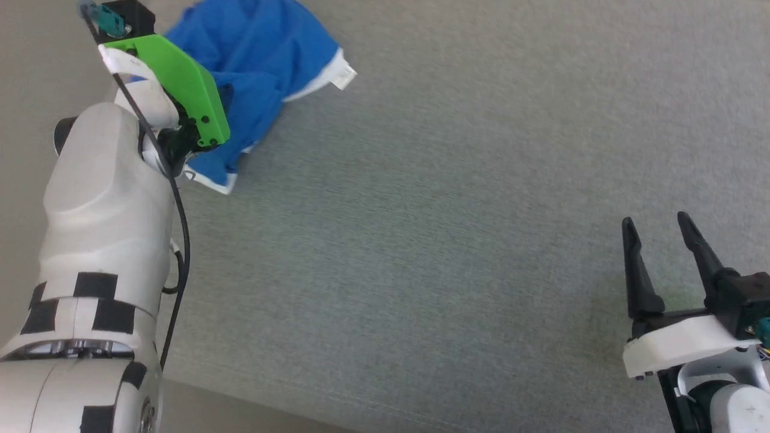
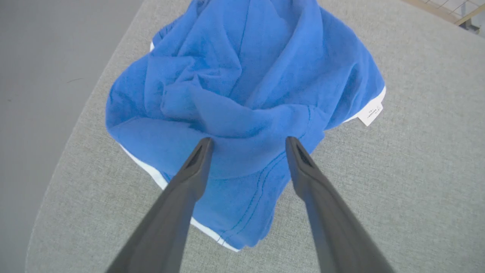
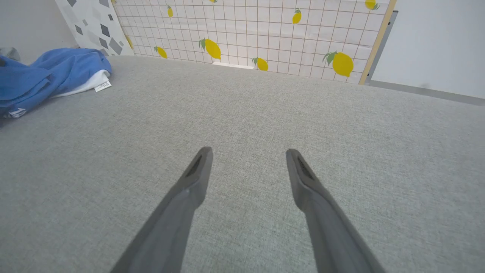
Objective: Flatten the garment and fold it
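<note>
The garment is a crumpled heap of royal-blue fabric with white trim and a small white label, lying at the far left of the grey surface. In the left wrist view the garment bunches up in folds, and my left gripper hangs open just above its near edge, fingers spread to either side of a fold, gripping nothing. In the head view the left arm's green plate covers the gripper's fingers. My right gripper stands open at the lower right, far from the garment, empty over bare surface.
The grey padded surface stretches wide between the two arms. Its left edge runs close beside the garment, with floor beyond. A tiled wall panel with lemon prints stands behind the far edge.
</note>
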